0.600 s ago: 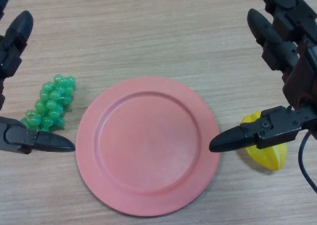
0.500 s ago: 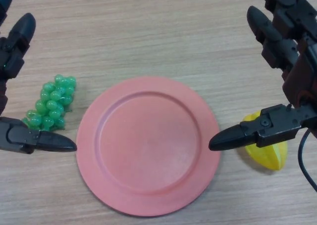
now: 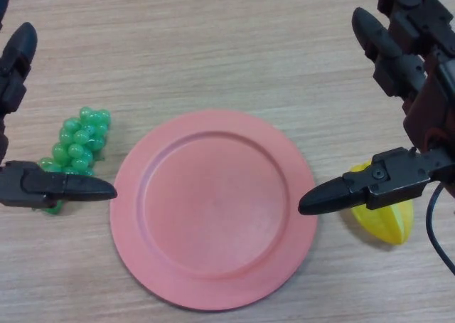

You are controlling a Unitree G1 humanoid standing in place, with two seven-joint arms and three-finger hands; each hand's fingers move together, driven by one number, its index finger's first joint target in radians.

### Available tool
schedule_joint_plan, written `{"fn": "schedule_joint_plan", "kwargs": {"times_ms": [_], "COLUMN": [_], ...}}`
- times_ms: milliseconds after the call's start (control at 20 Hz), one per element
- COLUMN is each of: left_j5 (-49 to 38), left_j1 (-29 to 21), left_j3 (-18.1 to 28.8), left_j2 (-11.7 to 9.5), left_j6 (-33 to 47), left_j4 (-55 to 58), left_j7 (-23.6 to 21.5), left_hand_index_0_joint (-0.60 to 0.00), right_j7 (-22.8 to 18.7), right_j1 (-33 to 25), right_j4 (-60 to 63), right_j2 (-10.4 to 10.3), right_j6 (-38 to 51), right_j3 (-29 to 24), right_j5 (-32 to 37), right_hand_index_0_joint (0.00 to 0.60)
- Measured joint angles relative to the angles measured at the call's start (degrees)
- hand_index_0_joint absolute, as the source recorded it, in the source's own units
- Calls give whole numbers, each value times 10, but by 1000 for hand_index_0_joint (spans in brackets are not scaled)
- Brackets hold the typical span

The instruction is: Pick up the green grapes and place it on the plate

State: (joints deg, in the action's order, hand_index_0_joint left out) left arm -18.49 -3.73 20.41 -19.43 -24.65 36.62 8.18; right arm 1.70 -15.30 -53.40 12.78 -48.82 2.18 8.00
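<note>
My left robot hand [image 3: 28,184] is coming in at the left edge of the head view with its fingers spread apart and straight, gripping nothing: the thumb is lying low and pointing toward the middle, its tip reaching almost to the rim of the pink plate [image 3: 213,209], while a finger is standing higher up along the edge. Between them the bunch of green grapes [image 3: 77,141] is sitting on the worktop [image 3: 213,45], and my thumb is crossing in front of the bunch's near end, so I cannot tell whether it is touching the fruit. The grapes are lying just beside the plate's left rim, off the plate, with the long side of the bunch running away from me. The plate is resting flat in the middle of the wood-grain worktop and carrying nothing. My right robot hand [image 3: 398,181] is showing on the right side, likewise spread apart and holding nothing: its thumb is pointing inward with the tip just over the plate's right rim, and its fingers are reaching up toward the top right corner. Behind that thumb a yellow starfruit [image 3: 387,220] is lying on the worktop near the plate's right side, partly hidden by my hand.
</note>
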Motion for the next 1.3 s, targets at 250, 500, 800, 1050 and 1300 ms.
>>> {"fn": "schedule_joint_plan", "kwargs": {"times_ms": [250,500,800,1050,1300], "left_j5": [112,228,321,509,519], "left_j1": [-31,-44,-72,-72,-90], "left_j3": [5,-22,-76,-110,-119], "left_j2": [-37,-49,-49,-55,-54], "left_j6": [33,92,147,206,207], "left_j4": [-127,-244,-359,-428,-465], "left_j7": [-2,-2,-23,-33,-33], "left_hand_index_0_joint": [0,0,0,0,-100], "right_j7": [0,-5,-11,-15,-23], "right_j1": [3,13,16,17,24], "right_j4": [-12,-32,-34,-35,-35], "right_j2": [-1,-11,-11,-7,5], "right_j6": [0,0,0,0,0], "right_j3": [5,27,37,37,35], "right_j5": [-4,-35,-35,-34,-32], "right_hand_index_0_joint": [0,0,0,0,0]}}
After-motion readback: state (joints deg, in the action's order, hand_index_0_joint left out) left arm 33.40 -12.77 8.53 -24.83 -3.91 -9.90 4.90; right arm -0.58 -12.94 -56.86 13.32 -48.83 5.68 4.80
